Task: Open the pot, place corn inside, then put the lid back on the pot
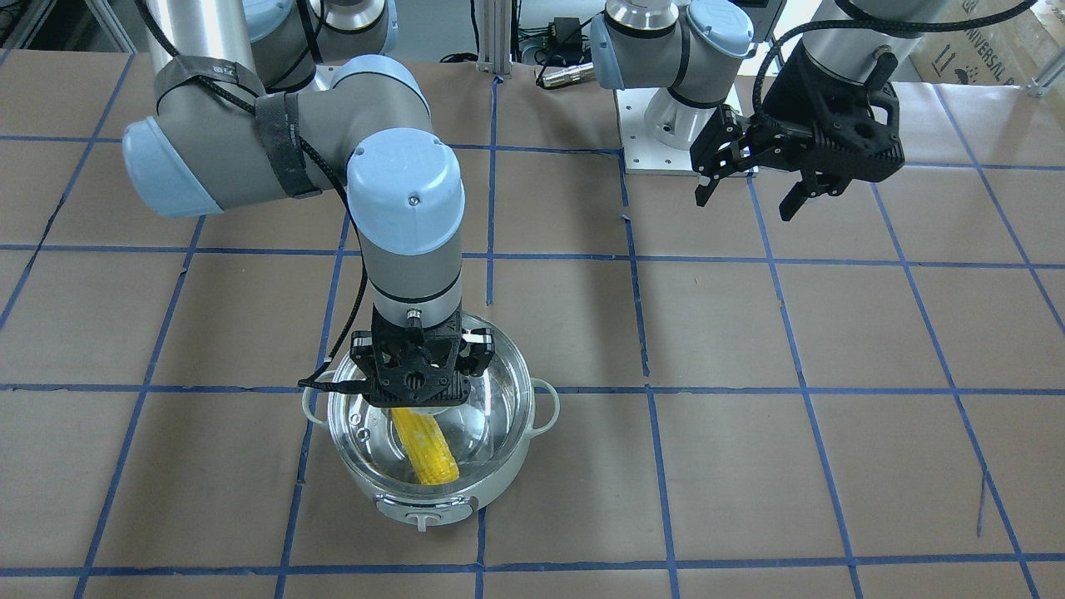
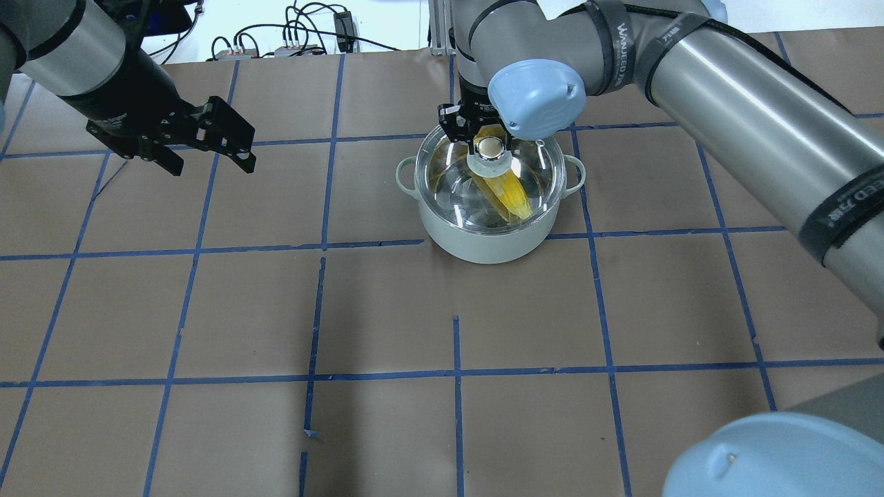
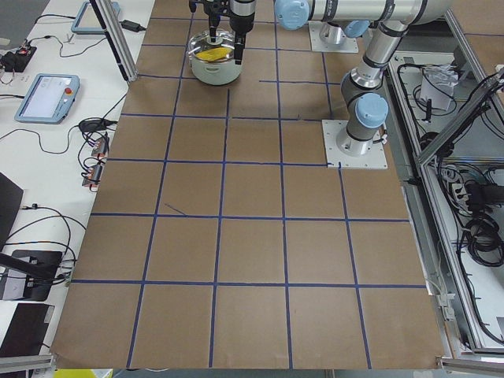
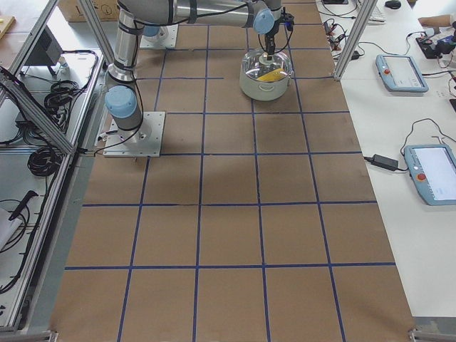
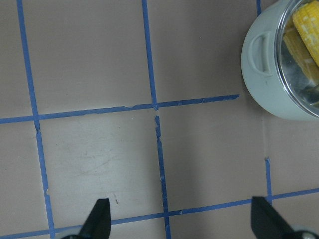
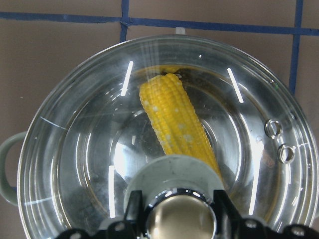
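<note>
One right pincer (image 6: 179,221) letting go of the lid (image 6: 84,149)'s knob (image 2: 491,147), corn (image 6: 174,119) beneath, inside pot (image 2: 483,245).

Corn (image 1: 426,449) in the pot (image 2: 483,243), lid (image 6: 89,139) on top
The pale mint-white pot stands upright, with a small loop handle (image 5: 261,54) on each side. The yellow corn lies slanted inside, on the shiny steel bottom. The round, clear glass lid covers the pot. Its beige knob (image 6: 169,174) with a silver ring sits in the middle.
</note>
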Controlling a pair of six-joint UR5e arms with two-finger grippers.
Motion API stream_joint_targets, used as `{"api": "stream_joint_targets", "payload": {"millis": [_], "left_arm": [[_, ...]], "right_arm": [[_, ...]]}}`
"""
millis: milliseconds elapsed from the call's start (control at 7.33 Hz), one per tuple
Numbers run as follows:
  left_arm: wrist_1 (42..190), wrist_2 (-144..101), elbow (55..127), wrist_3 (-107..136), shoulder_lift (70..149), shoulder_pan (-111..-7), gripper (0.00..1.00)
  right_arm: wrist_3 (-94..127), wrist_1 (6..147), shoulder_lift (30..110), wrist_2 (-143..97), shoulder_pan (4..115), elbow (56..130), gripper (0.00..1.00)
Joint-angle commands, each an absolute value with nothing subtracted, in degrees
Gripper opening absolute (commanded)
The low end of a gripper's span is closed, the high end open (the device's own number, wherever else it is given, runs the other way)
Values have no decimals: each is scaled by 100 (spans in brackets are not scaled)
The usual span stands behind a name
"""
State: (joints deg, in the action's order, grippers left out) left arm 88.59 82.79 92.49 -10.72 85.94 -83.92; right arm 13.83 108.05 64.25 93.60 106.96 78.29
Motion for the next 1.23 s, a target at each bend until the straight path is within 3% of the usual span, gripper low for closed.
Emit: {"api": "stream_joint_targets", "payload": {"millis": [0, 409, 1091], "left_arm": [[8851, 8279, 9255, -1072, 8596, -8402, 100], [8851, 8271, 9255, -1072, 8613, -8402, 100], [8851, 8279, 9272, -1072, 8613, -8402, 100]], "right_arm": [[1380, 10793, 6434, 9369, 10696, 7840, 100], [1318, 10705, 6730, 9378, 10417, 7831, 100], [1161, 9907, 8610, 9361, 9064, 8541, 100]]}}
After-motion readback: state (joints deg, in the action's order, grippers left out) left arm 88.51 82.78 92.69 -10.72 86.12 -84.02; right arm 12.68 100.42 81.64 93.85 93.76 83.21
